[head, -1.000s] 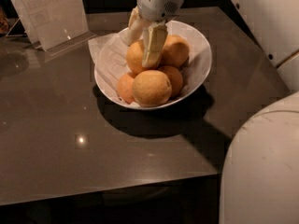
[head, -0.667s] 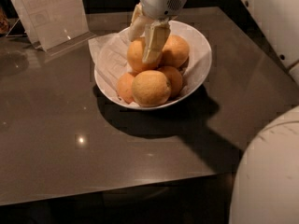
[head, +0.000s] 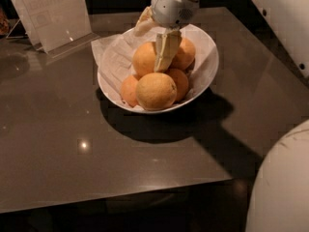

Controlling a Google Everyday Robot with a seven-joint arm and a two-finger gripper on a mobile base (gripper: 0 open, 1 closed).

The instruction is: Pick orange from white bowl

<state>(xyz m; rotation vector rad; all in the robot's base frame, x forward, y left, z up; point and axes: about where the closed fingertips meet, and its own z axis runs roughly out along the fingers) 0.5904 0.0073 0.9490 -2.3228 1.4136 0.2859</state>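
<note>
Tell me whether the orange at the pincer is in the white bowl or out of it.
In. The orange rests on the other oranges inside the white bowl, with the pincer close beside it.

— What colour is the gripper?
— Pale cream, almost yellowish, flat-sided and tapering. It sits at the top middle of the view, down in the white bowl.
— And above it?
— A rounded wrist housing, glossy white-grey, with a small patch of fine perforations on its side.
— Anything else of the machine?
— A big white panel at the upper right, smooth, with two small dark dots; whether they are screws I cannot tell. At the lower right bulges a large rounded shell, off-white, with faint thin scuff lines across its top.
</note>
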